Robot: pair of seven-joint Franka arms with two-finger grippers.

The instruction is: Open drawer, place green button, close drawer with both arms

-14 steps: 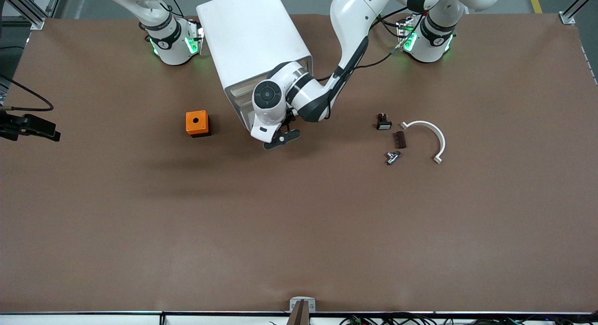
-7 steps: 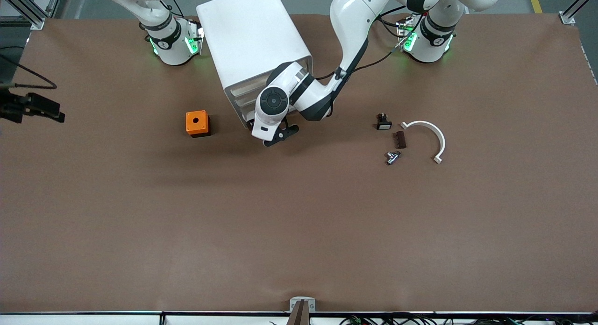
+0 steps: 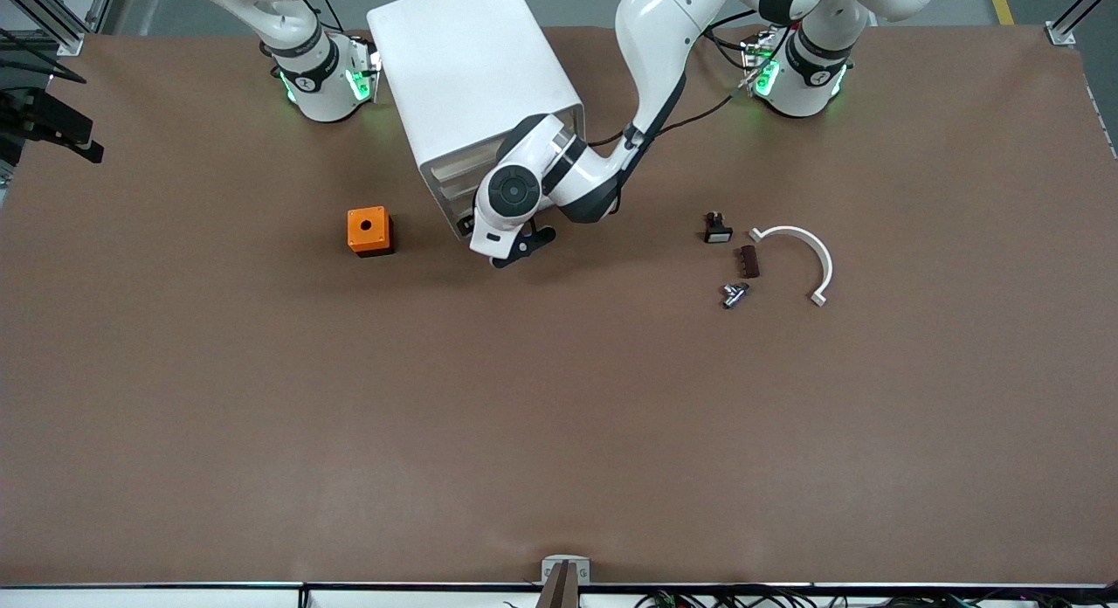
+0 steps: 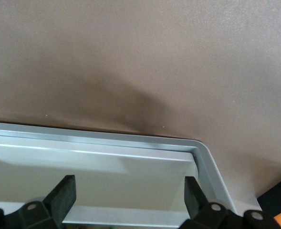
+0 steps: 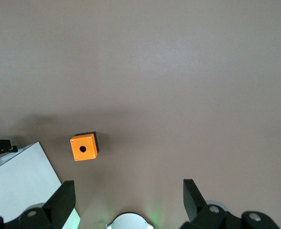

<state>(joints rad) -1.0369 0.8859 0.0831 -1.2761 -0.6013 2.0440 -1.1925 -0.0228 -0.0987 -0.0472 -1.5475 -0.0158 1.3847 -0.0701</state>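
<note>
From where I stand in front, nothing carries writing I can read; the marks on the arm bases are too small. I count two white arms, one white cabinet [image 3: 476, 84], one orange box [image 3: 369, 230] with a round hole in its top, one black button with a white cap [image 3: 717, 229], one small dark brown block [image 3: 748, 261], one silver metal part [image 3: 734, 293] and one white curved bracket [image 3: 799, 257]. The four small pieces lie close together toward the left arm's end of the table. The cabinet stands between the two bases, and its stacked drawer fronts [image 3: 450, 189] face the camera. They are pale and partly covered by the left arm's wrist, so I cannot tell which is the third. The left gripper [image 3: 522, 245] hangs right at those fronts. The right gripper [image 3: 52, 127] shows dark over the table's edge at the right arm's end, where that arm waits. I cannot find the green button in any view. In the left wrist view, the left gripper [image 4: 129, 198] has its fingers [image 4: 64, 195] spread wide with nothing between them. They stand over a white drawer front [image 4: 107, 174] with a glassy rim and a rounded corner. In the right wrist view, the right gripper [image 5: 129, 198] is likewise wide apart and holds nothing, high over the orange box [image 5: 84, 147] and the cabinet [image 5: 26, 181].
</note>
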